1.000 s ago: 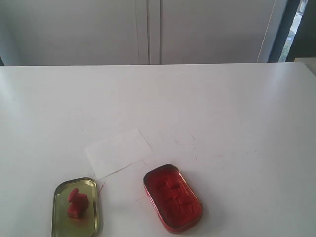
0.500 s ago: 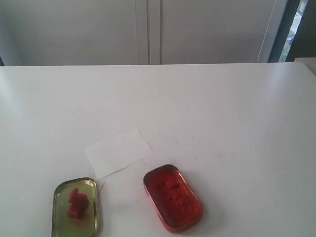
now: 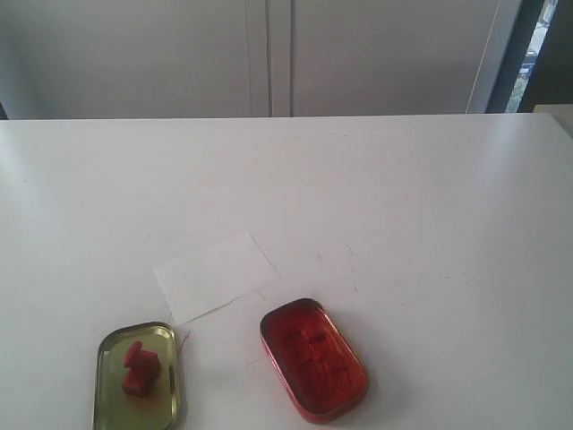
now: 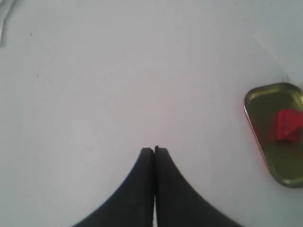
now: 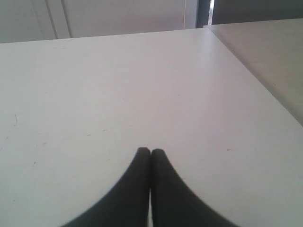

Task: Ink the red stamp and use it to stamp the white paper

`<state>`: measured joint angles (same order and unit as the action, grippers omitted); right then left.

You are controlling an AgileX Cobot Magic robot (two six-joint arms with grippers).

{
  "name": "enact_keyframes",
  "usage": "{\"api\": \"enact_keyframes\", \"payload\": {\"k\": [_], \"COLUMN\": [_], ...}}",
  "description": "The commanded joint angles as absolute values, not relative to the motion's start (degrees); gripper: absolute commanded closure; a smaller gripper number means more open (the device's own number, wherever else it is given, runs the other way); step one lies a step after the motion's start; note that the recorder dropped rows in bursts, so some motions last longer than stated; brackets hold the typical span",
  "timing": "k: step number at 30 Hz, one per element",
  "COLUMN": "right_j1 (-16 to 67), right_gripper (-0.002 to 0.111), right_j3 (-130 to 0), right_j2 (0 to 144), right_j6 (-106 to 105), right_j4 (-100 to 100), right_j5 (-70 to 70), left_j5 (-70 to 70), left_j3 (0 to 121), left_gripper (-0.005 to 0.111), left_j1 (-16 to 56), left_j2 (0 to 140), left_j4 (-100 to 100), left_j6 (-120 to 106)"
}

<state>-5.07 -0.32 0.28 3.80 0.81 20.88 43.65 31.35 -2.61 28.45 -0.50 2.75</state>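
Stamp (image 4: 289,126) (in lid (image 4: 265,107)) near left gripper (image 4: 154,150)

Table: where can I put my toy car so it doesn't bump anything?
The whole far half of the table, beyond the white paper, is bare, and so is the right side past the red ink tin. The near left is crowded: paper, tin, and the gold-green lid holding the red stamp sit close together.
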Motion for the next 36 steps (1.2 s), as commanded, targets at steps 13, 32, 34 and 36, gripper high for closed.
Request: {"api": "enact_keyframes", "payload": {"k": [13, 32, 34, 36], "right_j1": [-5.03, -5.03, -5.03, -5.03], "right_gripper": [0.108, 0.108, 0.108, 0.108], "right_j3": [0.0, 0.0, 0.0, 0.0], "right_j2": [0.0, 0.0, 0.0, 0.0], "right_j6": [3.74, 3.74, 3.74, 3.74], "right_j4": [0.36, 0.36, 0.36, 0.36], "right_j5": [20.06, 20.06, 20.06, 20.06], "left_j5": [48.03, 47.58, 47.82, 48.15], "left_j3": [43.95, 55.72, 56.39, 56.97], "left_gripper": [0.107, 0.107, 0.107, 0.107], "left_j1": [10.54, 33.33, 34.85, 36.3], "left_j2": [61.07, 79.27, 80.4, 81.53], "left_j4": [-11.47, 0.0, 1.48, 3.49], "left_j6": [-4.22, 9.58, 11.38, 13.23]}}
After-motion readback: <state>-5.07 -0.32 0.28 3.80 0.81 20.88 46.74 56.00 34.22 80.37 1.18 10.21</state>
